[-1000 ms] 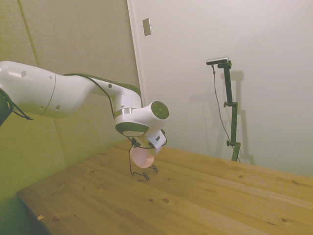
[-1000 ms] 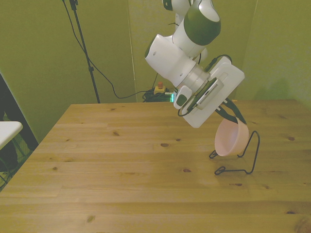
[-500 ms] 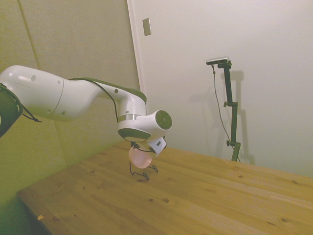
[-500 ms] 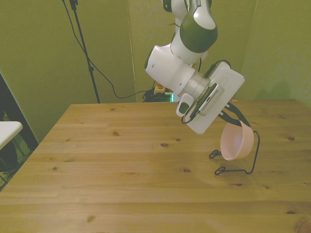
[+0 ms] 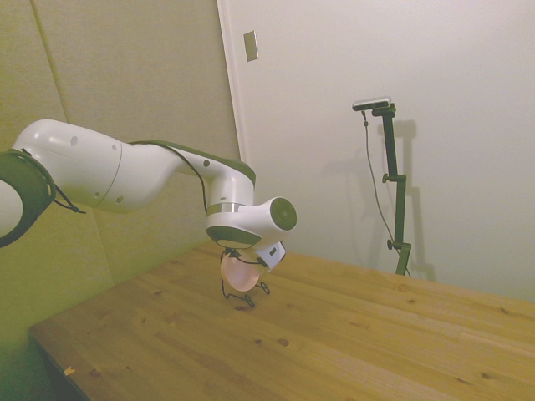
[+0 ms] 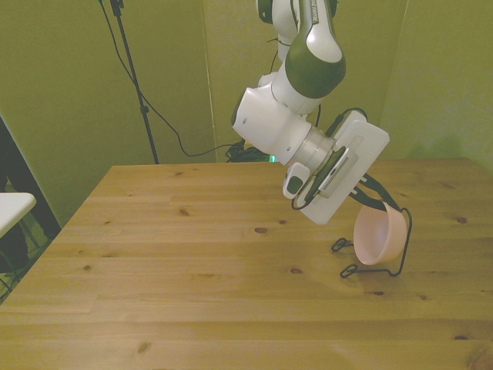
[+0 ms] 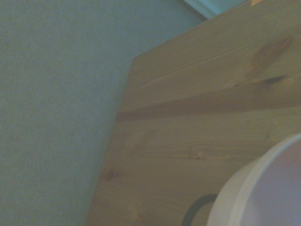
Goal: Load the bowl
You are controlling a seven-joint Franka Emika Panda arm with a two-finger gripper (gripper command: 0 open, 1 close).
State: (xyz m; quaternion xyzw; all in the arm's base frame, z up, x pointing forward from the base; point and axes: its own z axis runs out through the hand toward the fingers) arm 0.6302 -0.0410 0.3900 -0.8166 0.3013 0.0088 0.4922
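Observation:
The bowl [image 6: 379, 235] is small, pale pink and tipped on its side, its opening facing the front view's left. My gripper [image 6: 377, 202] is shut on its upper rim and holds it inside the upright loop of a black wire stand [image 6: 406, 231] on the table. In the side view the bowl [image 5: 241, 272] hangs under my gripper [image 5: 248, 258], just above the stand's feet [image 5: 247, 296]. The wrist view shows the bowl's pale rim [image 7: 268, 188] close up, with a piece of the dark wire [image 7: 195, 209] beside it. Whether the bowl touches the wire is unclear.
The wooden table [image 6: 192, 262] stretches wide toward the front view's left and front. Its edge [image 7: 117, 117] runs close to the stand in the wrist view, with a grey wall beyond. A wall stands behind the stand in the side view.
The arm has come down and moved toward the front view's right, shifting the bowl slightly inside the wire loop.

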